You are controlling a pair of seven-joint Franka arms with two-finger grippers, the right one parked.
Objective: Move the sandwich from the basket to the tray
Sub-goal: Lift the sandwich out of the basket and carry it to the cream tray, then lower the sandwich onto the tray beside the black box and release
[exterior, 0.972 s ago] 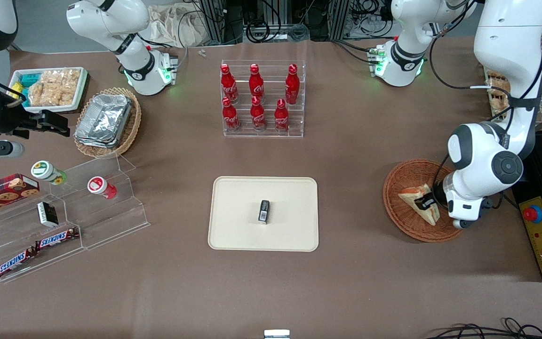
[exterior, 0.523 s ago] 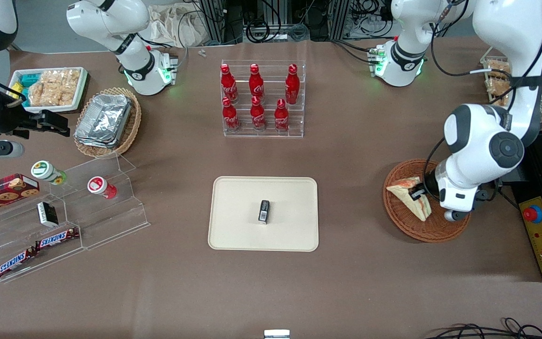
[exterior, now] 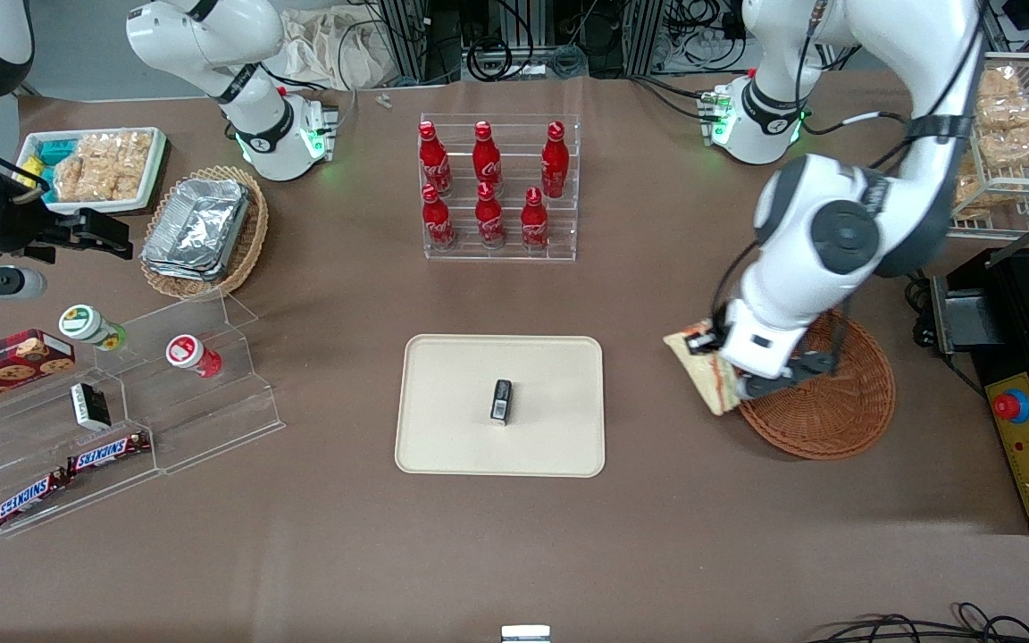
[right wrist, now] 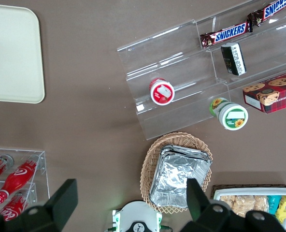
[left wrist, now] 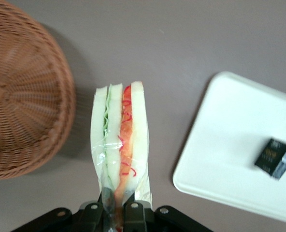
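My left gripper (exterior: 718, 350) is shut on the sandwich (exterior: 702, 368), a plastic-wrapped bread wedge with red and cream filling, and holds it in the air between the basket and the tray. In the left wrist view the sandwich (left wrist: 120, 137) hangs from the gripper (left wrist: 115, 212) over bare table. The reddish-brown wicker basket (exterior: 836, 406) holds nothing and also shows in the left wrist view (left wrist: 22, 96). The cream tray (exterior: 443, 411) lies toward the parked arm's end from the sandwich, with a small black packet (exterior: 501, 400) on it. The tray also shows in the wrist views (left wrist: 225, 154) (right wrist: 12, 58).
A clear rack of red cola bottles (exterior: 497, 187) stands farther from the front camera than the tray. A tan basket with foil trays (exterior: 202, 228), a white snack tray (exterior: 95, 165) and a clear stepped stand (exterior: 112, 411) with snacks lie toward the parked arm's end. A black box with a red button (exterior: 1028, 438) is beside the basket.
My left gripper has lifted the sandwich out of the basket and carried it over the basket's rim toward the tray. The basket now holds nothing.
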